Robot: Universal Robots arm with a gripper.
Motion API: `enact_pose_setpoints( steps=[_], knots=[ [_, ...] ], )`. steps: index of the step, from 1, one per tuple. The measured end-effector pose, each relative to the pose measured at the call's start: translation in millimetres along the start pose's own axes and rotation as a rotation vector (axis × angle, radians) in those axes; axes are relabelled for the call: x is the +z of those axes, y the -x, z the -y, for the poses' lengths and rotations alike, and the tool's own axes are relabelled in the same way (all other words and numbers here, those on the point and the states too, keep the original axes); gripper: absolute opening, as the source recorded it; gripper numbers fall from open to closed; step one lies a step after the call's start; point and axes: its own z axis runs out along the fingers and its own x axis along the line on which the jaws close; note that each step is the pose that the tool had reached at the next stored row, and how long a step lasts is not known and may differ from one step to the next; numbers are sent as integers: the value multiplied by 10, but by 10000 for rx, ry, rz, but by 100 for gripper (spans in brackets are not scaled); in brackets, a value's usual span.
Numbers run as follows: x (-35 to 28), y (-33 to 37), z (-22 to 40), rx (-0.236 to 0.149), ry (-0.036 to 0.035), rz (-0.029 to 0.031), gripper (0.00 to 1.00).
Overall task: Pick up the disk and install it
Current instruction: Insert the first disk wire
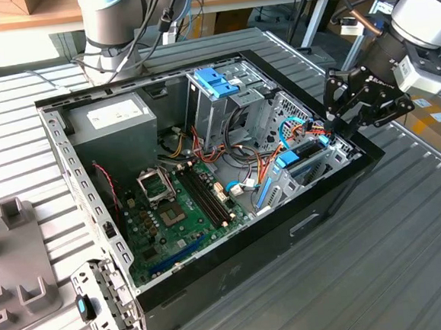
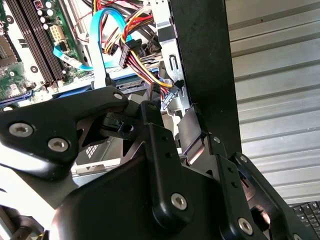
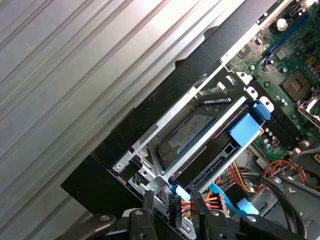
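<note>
The disk (image 3: 189, 132) lies flat inside the lower drive bay at the corner of the open computer case (image 1: 237, 274). Its white label with a blue band shows through the bay's metal frame, and a blue side rail (image 3: 246, 128) runs along it. In the exterior view the bay sits at the case's right end, with the blue rail (image 1: 288, 160) on top. My gripper (image 3: 172, 201) hangs over the bay's cable end. It is open, and its fingers stand either side of a black cable plug (image 3: 174, 207). The gripper (image 1: 330, 114) holds nothing.
Red, yellow and blue cables (image 2: 131, 50) bunch right beside the fingers. The case's black wall (image 2: 205, 65) runs close alongside. Further in are the motherboard (image 1: 178, 206), a metal drive cage with a blue handle (image 1: 218, 81) and the grey power-supply box (image 1: 114, 120). A grey fixture (image 1: 17, 250) stands on the ribbed table.
</note>
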Motion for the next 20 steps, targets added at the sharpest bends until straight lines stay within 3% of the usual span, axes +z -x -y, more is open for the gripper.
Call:
enact_pose_setpoints(
  steps=[16,20],
  knots=[
    [19,-15,14,44,-5,-1,42],
    [23,-13,17,399,-39,-22,42]
  ],
)
